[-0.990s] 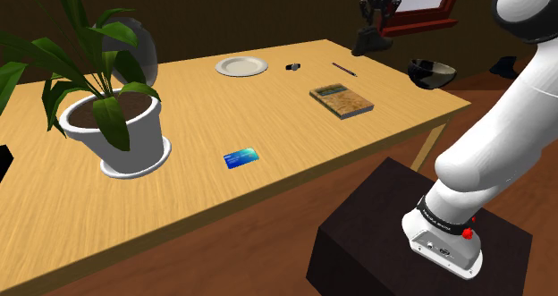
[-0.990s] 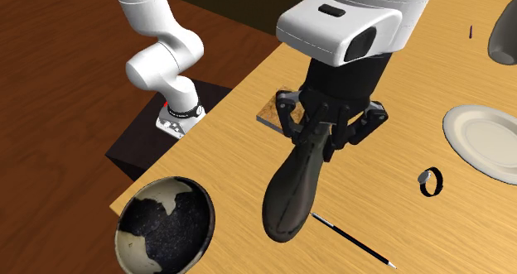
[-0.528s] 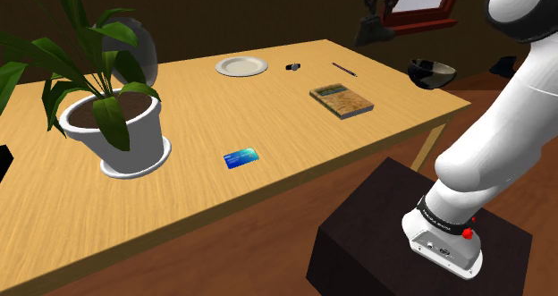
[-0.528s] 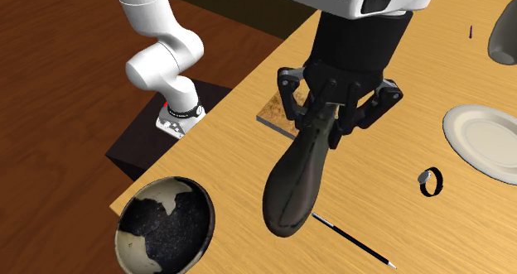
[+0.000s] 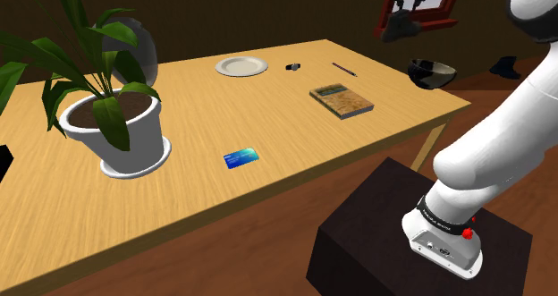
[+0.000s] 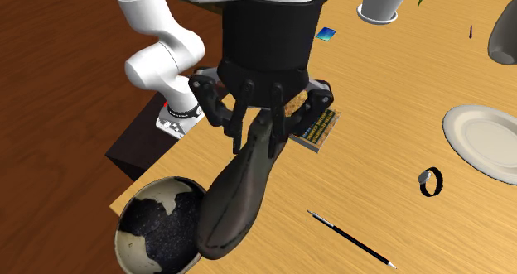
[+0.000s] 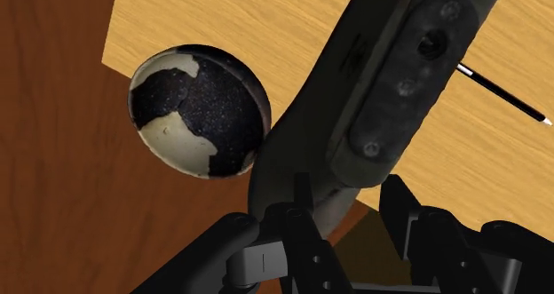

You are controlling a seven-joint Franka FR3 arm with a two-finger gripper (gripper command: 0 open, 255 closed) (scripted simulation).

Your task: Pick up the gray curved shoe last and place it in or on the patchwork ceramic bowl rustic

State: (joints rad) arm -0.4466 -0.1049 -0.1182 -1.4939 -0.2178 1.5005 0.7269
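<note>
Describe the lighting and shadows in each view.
Shoulder view: dim and warm, with a dark backdrop behind the table. Second exterior view: evenly lit; the dark shoe last throws no clear shadow on the wood. Wrist view: no glare; the shoe last and much of the bowl look dark against the bright table.

Soft, even light lay on the pale wooden surface (image 5: 295,115), which read bright against the dim brown floor (image 6: 58,82) and dark wall (image 5: 268,12) behind. The white pot (image 5: 125,129) was shaded on its underside; the dark shoe last (image 6: 240,189) took little light
</note>
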